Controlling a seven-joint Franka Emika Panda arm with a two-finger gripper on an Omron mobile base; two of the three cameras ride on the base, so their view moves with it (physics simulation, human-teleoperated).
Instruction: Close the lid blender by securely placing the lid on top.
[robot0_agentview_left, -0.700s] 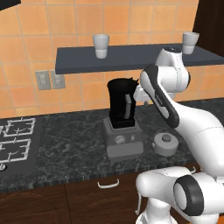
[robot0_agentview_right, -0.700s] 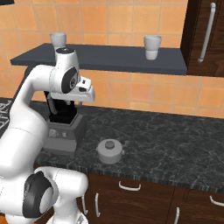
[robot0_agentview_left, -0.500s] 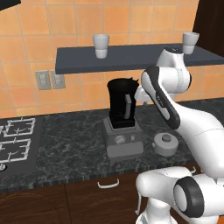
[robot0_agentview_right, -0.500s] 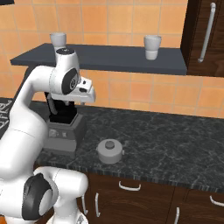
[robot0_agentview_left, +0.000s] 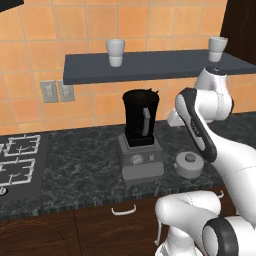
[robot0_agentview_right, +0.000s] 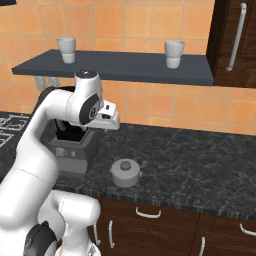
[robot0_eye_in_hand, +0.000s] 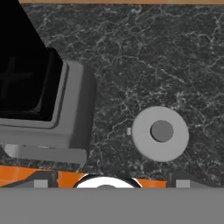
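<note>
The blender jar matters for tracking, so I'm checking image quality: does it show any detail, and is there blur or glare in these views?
Left base view: blender jar is near-solid black, only its grey handle strip reads; edges sharp, no blur. Right base view: the arm covers most of it. Hand view: jar interior is flat black with a faint cross; lid crisp, evenly lit, barely any shadow on the counter, no glare.

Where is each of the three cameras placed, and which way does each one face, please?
Left base view: behind the arm to its left, facing forward and down at the blender and lid on the counter; the white arm rises at lower right.
Right base view: behind to the right, facing the same counter; the arm rises at lower left, partly covering the blender.
Hand view: on the hand, looking straight down at the lid beside the blender base.
Shared: both base views show the two shelf cups, blender and lid.
</note>
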